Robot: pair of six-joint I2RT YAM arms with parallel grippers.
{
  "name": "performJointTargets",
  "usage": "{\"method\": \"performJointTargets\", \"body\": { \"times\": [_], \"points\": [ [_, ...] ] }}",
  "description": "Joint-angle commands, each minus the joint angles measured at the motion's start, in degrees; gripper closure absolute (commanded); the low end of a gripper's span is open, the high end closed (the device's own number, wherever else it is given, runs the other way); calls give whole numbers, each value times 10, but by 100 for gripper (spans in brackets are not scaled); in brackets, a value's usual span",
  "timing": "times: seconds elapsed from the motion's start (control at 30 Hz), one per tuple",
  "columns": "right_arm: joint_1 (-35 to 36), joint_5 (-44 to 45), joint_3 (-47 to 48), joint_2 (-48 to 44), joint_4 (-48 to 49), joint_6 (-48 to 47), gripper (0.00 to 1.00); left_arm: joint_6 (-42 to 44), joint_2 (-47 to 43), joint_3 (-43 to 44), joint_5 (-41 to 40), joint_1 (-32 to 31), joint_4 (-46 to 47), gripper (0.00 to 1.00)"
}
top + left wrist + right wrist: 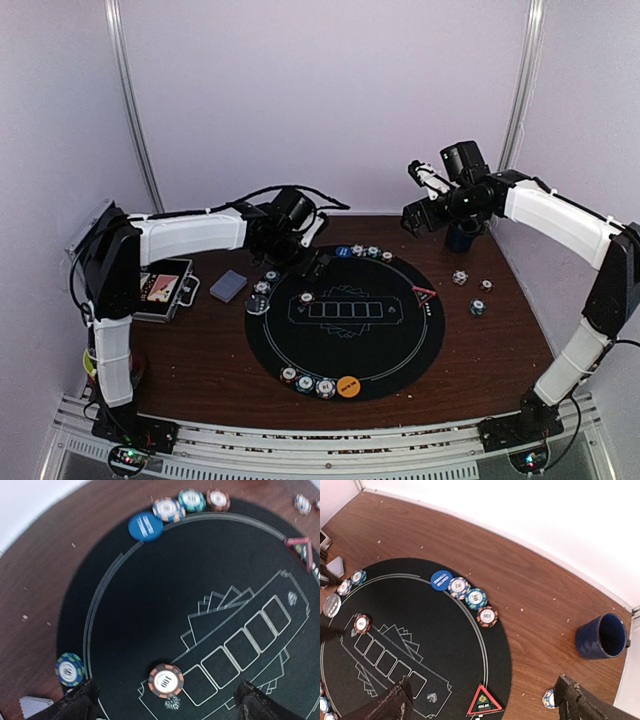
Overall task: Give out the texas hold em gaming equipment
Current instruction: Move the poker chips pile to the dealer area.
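Mat [345, 345], 6 o'clock rim: near chips [305, 383] and orange button [348, 386], set. Off the mat at 3 o'clock, loose chips [478, 307] lie on bare wood; they are round, with no long axis. They sit at 5 o'clock from the right gripper [484, 680], which is raised beside the cup [600, 637], released and empty. We judge it the nearer one. Left gripper [166, 700], released and empty, hovers at the mat's 10 o'clock over a lone chip [165, 680]. Far rim: blue button [145, 526], far chips [191, 500].
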Motion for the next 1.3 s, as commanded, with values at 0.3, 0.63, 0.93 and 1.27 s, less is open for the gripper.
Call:
{"method": "performJointTargets", "body": {
  "times": [0.3,0.63,0.93,1.27],
  "points": [
    [-3,51,-31,-32,60,13,0,16,49,-11,20,2,-29,3],
    [-3,45,-38,-29,66,11,0,22,82,-18,37,3,-29,8],
    [-3,38,-40,-26,69,10,0,28,115,5,34,2,-29,13],
    [-3,32,-43,-32,71,10,0,33,124,16,39,2,-29,22]
  ]
}}
